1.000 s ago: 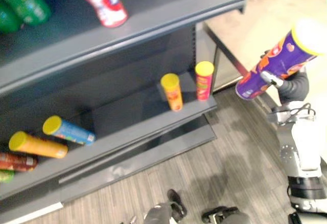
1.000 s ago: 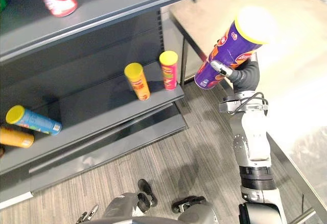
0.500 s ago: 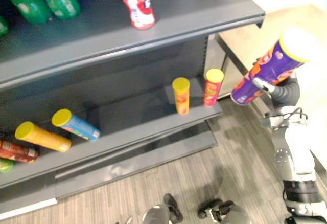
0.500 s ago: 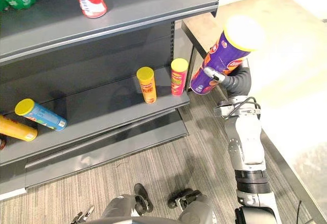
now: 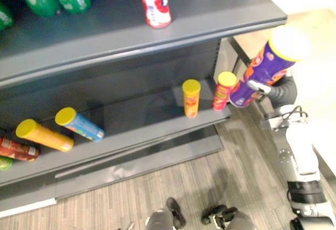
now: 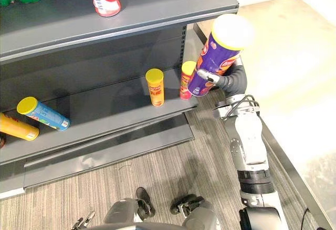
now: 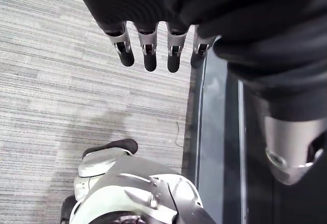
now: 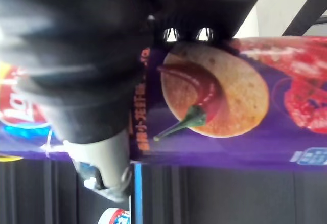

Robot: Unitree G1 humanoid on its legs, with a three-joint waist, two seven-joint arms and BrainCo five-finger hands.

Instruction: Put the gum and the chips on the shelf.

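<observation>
You've got the left robot hand (image 7: 148, 50) hanging over the floor (image 7: 51, 81), fingers straight, nothing in it. Your right robot hand (image 6: 231, 79) is curled round the purple chips can (image 6: 218, 56), tilted lid-up at the lower shelf's (image 6: 105, 114) right end, right by a small red can (image 6: 186, 80).
</observation>
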